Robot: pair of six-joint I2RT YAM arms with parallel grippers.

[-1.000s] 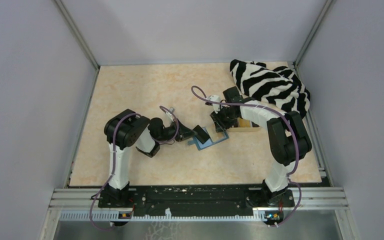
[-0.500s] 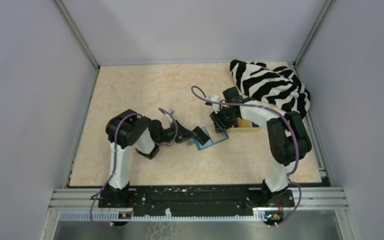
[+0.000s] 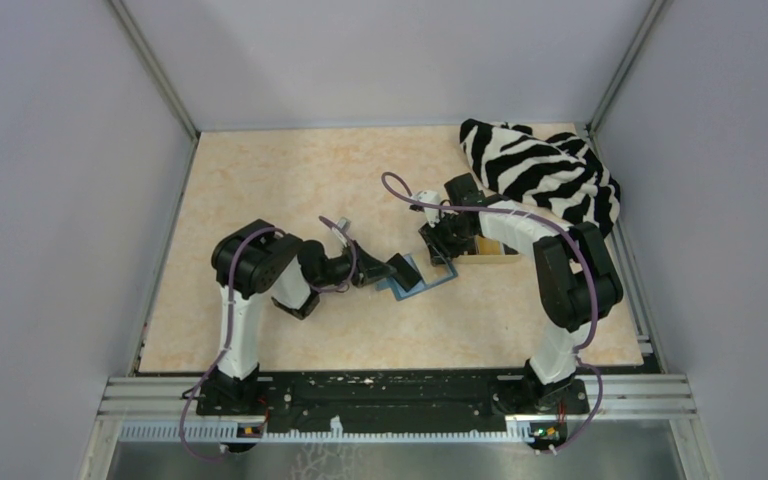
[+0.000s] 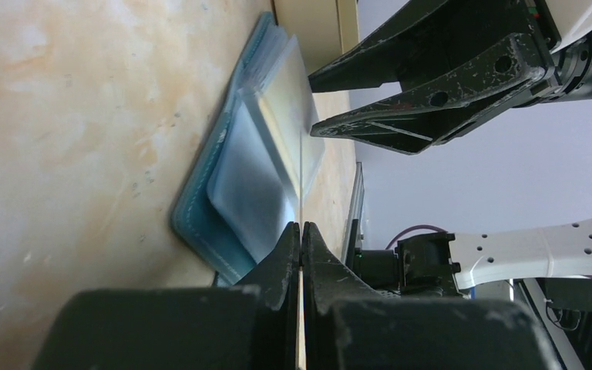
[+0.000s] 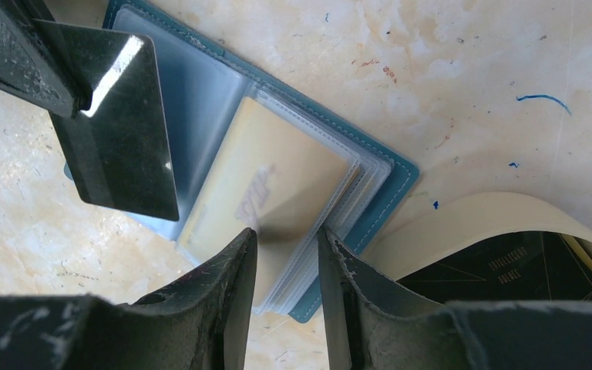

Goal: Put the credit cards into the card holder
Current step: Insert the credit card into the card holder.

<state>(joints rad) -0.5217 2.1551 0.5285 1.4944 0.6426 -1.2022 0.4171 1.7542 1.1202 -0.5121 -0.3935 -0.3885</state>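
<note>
Black card (image 5: 116, 123) in left hand (image 4: 301, 235)

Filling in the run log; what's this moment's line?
left gripper shut on black card | right gripper open over opened card holder | card not yet inserted

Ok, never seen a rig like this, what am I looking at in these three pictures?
Two robot arms are bolted to a table. The wide picture looks down from above and behind them; the other two come from a camera on each wrist. The left pincer is shut on a black card, poised over the open teal card holder. The right pincer is open at the holder's clear sleeves, one holding a gold card. Beside it a tan tray holds another dark card; a zebra cloth lies far right.
</note>
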